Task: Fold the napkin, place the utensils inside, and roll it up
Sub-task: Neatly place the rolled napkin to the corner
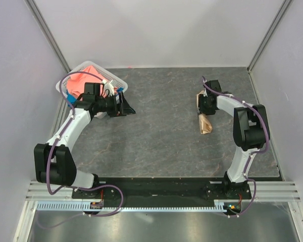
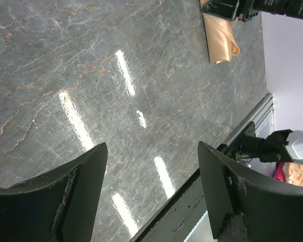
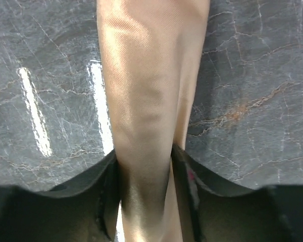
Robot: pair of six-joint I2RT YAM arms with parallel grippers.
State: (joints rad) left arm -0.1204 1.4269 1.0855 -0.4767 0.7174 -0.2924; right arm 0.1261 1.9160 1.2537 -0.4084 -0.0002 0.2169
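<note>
The peach-gold satin napkin (image 1: 205, 122) lies rolled into a narrow bundle on the grey table at the right. It fills the middle of the right wrist view (image 3: 146, 91) and shows far off in the left wrist view (image 2: 220, 35). My right gripper (image 1: 206, 105) is opening around the far end of the napkin roll (image 3: 144, 166). My left gripper (image 1: 125, 107) is open and empty over the table at the left (image 2: 151, 166), beside the basket. The fork is hidden.
A white basket (image 1: 116, 80) at the back left holds a coral-pink cloth (image 1: 86, 80) and a blue cloth (image 1: 70, 97). The table's near edge and a black rail (image 2: 192, 201) lie side by side. White walls enclose the table.
</note>
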